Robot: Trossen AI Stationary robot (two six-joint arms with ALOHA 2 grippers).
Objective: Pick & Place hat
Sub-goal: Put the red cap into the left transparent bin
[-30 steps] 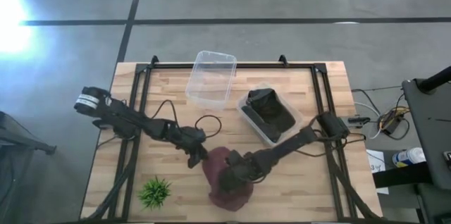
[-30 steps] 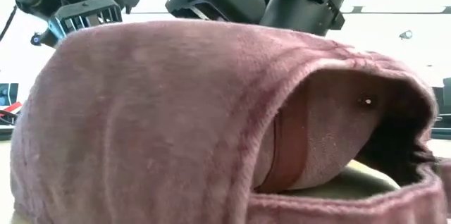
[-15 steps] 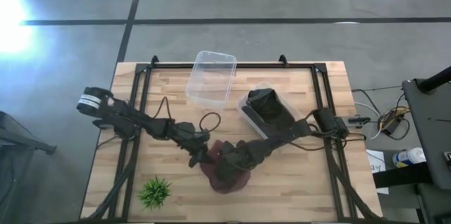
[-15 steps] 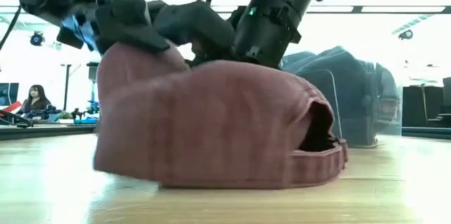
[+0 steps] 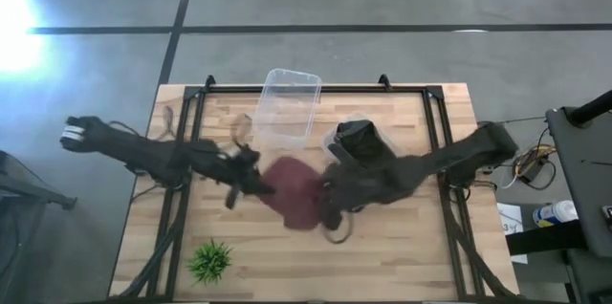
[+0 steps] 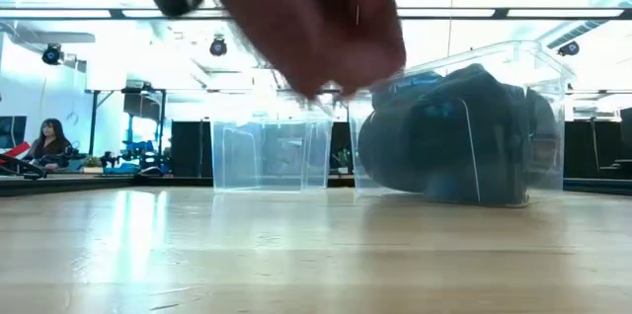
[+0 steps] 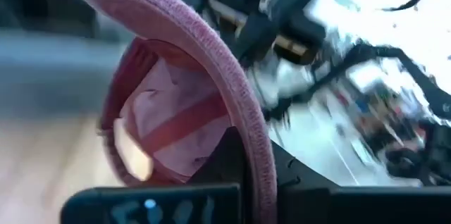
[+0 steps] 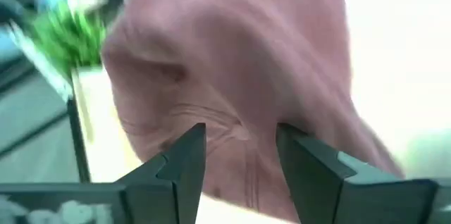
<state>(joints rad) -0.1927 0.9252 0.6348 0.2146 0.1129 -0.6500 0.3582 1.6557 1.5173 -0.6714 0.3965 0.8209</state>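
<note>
The maroon hat [image 5: 292, 194] hangs in the air between both grippers over the middle of the table; the low view shows the hat [image 6: 311, 18] well above the bare boards. My left gripper [image 5: 247, 175] is at the hat's left side, shut on it. My right gripper [image 5: 330, 199] is at its right side, part open. In the left wrist view the hat's open underside and pink lining [image 7: 169, 122] face the camera. My left gripper holds the hat by its thick rim [image 7: 243, 122], which runs down between the fingers; it comes from the table's left. The hat is lifted clear. My right gripper has a wrinkled fold of the crown cloth [image 8: 236, 129] just in front of its two parted fingers [image 8: 187, 157], coming from the table's right. The crown bulges beyond the fingers, clear of the table.
An empty clear bin [image 5: 287, 103] stands at the table's far edge. A second clear bin holding a dark hat [image 5: 363, 156] lies right of centre, close to my right arm. A small green plant [image 5: 210, 261] sits near the near left corner. A person [image 6: 44, 141] sits far off.
Both grippers have risen and moved toward the table's far edge, the left one carrying the hat. The hat, which lay on the table by the near edge, is now lifted clear and hangs over the middle of the table.
</note>
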